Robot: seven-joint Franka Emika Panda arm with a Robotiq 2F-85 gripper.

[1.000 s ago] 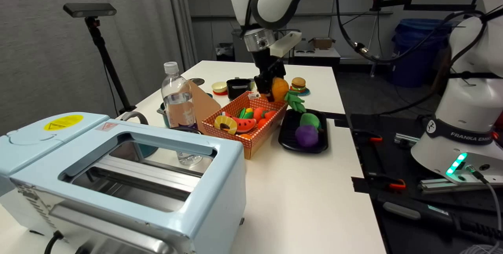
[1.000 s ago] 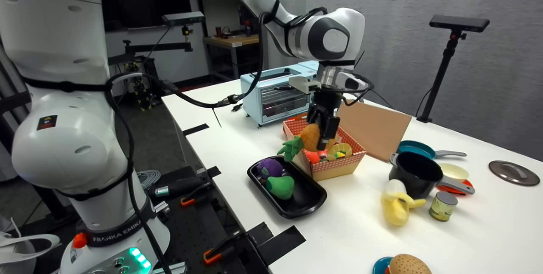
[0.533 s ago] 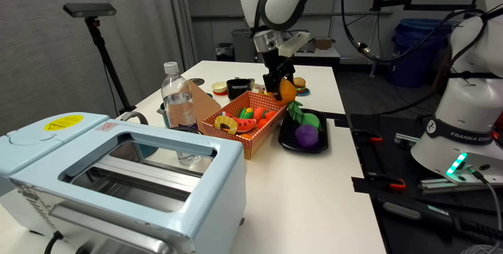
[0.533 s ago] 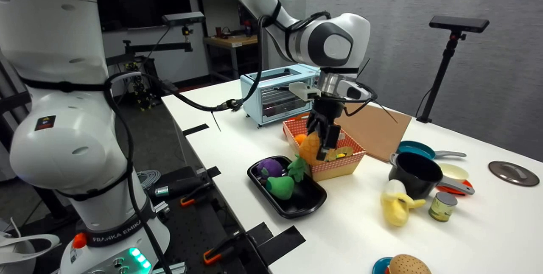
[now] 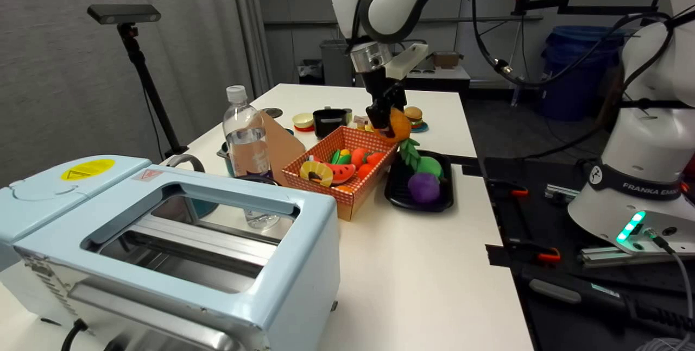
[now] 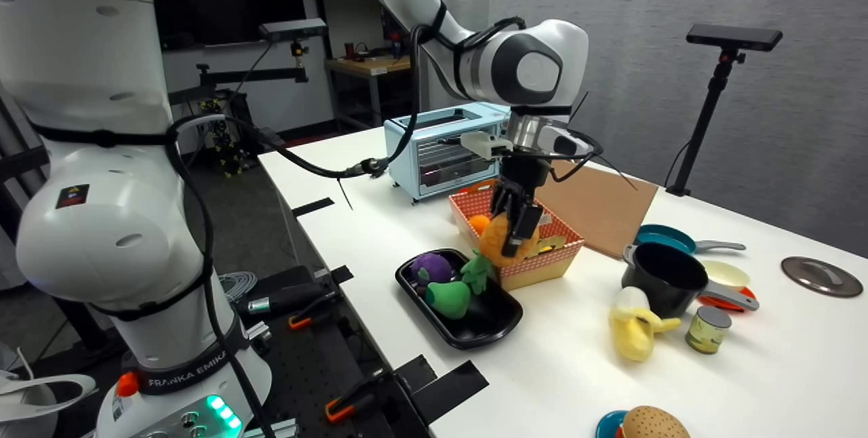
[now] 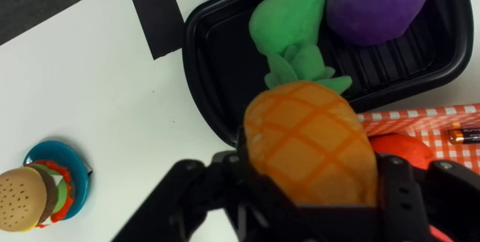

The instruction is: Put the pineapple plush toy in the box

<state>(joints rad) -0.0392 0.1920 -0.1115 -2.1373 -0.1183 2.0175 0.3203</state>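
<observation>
The pineapple plush toy has an orange body and green leaves; it shows in both exterior views (image 5: 399,124) (image 6: 497,248) and the wrist view (image 7: 307,137). My gripper (image 6: 513,228) has a finger on each side of its body and appears shut on it; the fingers also show in the wrist view (image 7: 314,150). The toy is tilted, leaves down over the black tray (image 6: 494,319), its body at the corner of the box. The box (image 5: 374,181) is red-and-white checked with low walls and holds several toy foods. Its wall also shows in the wrist view (image 7: 412,115).
The tray holds a green pear (image 7: 288,17) and a purple fruit (image 7: 378,6). A tan board (image 6: 597,207) stands behind the box, near a bottle (image 5: 247,144) and a blue toaster oven (image 5: 179,231). A banana (image 6: 634,329), can (image 6: 708,329), pot (image 6: 668,282) and burger (image 6: 654,423) are on the table.
Over the last second my gripper moved from over the box towards the tray, and the pineapple's leaves swung down over the tray. In the last half second the box shifted slightly.
</observation>
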